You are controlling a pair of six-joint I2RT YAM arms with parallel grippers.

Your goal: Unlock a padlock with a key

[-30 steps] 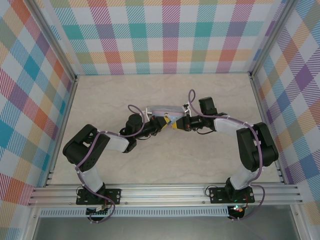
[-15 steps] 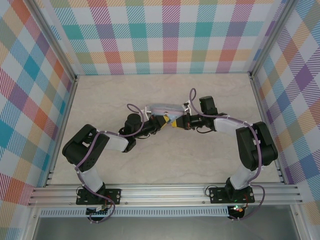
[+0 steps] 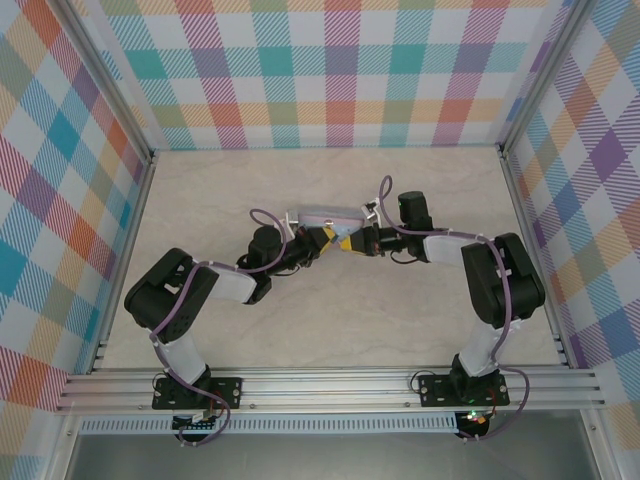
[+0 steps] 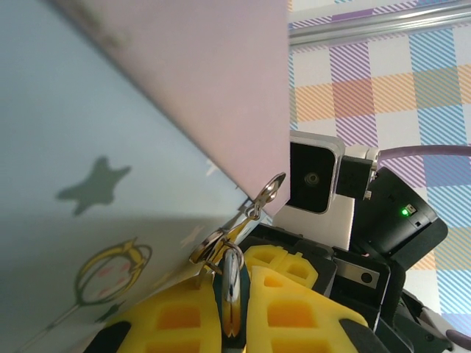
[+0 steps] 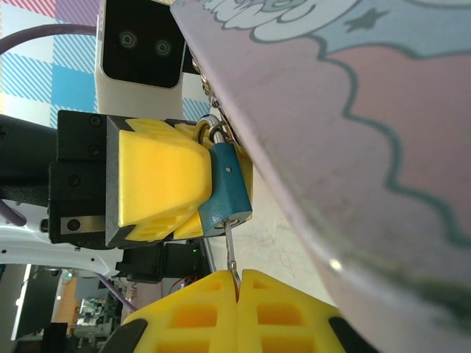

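Note:
The small teal padlock (image 5: 227, 187) hangs by its silvery shackle (image 5: 213, 132) from the clasp on the tin's edge. My left gripper (image 4: 234, 268) is shut on it, and its yellow fingers (image 5: 158, 180) cover most of the body. In the left wrist view silvery metal (image 4: 232, 283) and a ring (image 4: 213, 243) sit between the fingers. The thin silvery key (image 5: 230, 250) points straight into the padlock's underside. My right gripper (image 5: 238, 276) is shut on its bow. In the top view the left gripper (image 3: 320, 241) and right gripper (image 3: 348, 243) meet tip to tip.
The light blue and pink cartoon-printed tin (image 3: 325, 217) lies just behind the grippers, close along both wrist views (image 5: 353, 147) (image 4: 110, 147). The beige table (image 3: 330, 320) is ringed by plaid walls and a metal rail (image 3: 330, 385) at the near edge.
Both grippers and the tin have shifted slightly left and toward the back wall. The grips on padlock and key look the same.

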